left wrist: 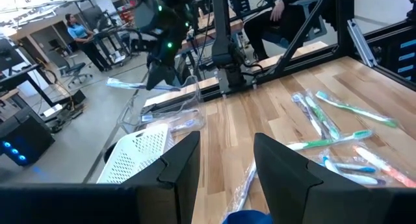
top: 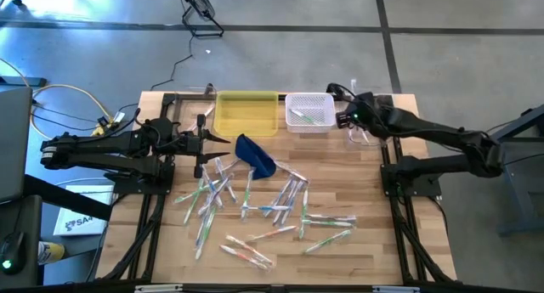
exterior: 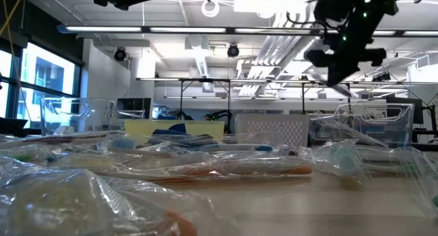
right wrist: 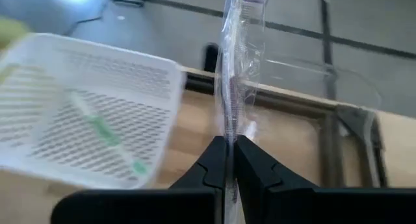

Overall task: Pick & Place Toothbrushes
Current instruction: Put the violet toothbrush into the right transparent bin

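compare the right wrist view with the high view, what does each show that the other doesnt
Only the right wrist view shows the right gripper shut on a wrapped toothbrush, which sticks out past its fingertips. Only the high view shows the left gripper open beside the yellow tray, the blue pouch and the loose toothbrushes scattered on the table. Both show the white basket with a green toothbrush in it.

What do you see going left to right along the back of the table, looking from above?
Left hand → yellow tray → white basket → right hand, pinching a wrapped toothbrush.
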### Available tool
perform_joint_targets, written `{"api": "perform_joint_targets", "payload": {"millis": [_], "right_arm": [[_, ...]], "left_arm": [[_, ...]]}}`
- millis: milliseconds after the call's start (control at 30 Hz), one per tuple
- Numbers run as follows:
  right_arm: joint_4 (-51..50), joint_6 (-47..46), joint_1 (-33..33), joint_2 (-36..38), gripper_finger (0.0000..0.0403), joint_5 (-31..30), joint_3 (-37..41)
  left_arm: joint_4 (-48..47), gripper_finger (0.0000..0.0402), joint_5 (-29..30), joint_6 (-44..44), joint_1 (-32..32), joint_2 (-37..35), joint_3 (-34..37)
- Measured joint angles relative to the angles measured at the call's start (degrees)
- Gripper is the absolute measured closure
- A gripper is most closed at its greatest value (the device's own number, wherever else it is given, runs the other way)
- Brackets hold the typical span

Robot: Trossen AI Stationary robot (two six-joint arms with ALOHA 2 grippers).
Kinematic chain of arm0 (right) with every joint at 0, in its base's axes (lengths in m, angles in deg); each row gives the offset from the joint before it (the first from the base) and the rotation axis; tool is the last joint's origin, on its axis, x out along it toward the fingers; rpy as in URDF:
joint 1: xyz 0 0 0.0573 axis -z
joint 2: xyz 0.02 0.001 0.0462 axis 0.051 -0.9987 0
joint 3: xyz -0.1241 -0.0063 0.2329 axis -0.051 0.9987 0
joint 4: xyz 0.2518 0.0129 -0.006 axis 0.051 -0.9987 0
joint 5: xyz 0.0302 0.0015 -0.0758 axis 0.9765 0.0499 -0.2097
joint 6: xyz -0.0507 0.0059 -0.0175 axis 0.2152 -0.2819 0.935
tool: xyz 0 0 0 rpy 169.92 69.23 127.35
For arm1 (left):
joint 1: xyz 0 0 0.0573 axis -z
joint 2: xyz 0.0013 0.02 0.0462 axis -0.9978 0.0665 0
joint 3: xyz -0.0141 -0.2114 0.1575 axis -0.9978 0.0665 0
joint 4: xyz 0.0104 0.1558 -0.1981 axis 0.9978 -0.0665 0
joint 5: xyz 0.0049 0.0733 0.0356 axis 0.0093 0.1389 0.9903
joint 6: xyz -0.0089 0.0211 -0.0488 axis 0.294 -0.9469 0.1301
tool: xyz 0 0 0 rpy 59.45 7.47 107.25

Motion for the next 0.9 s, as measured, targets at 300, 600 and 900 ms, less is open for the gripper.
{"api": "perform_joint_targets", "payload": {"millis": [300,600,900], "right_arm": [[6.0,-1.9,2.8,-0.5,0.0394,-0.2,6.6],[6.5,-3.3,4.6,-0.5,0.0391,2.8,8.9],[6.6,-3.2,4.8,-0.6,0.032,4.7,8.9]], "left_arm": [[0.0,0.0262,0.0,0.0,0.0,0.0,0.0],[0.0,0.0262,0.0,0.0,0.0,0.0,0.0],[0.0,0.0262,0.0,0.0,0.0,0.0,0.0]]}}
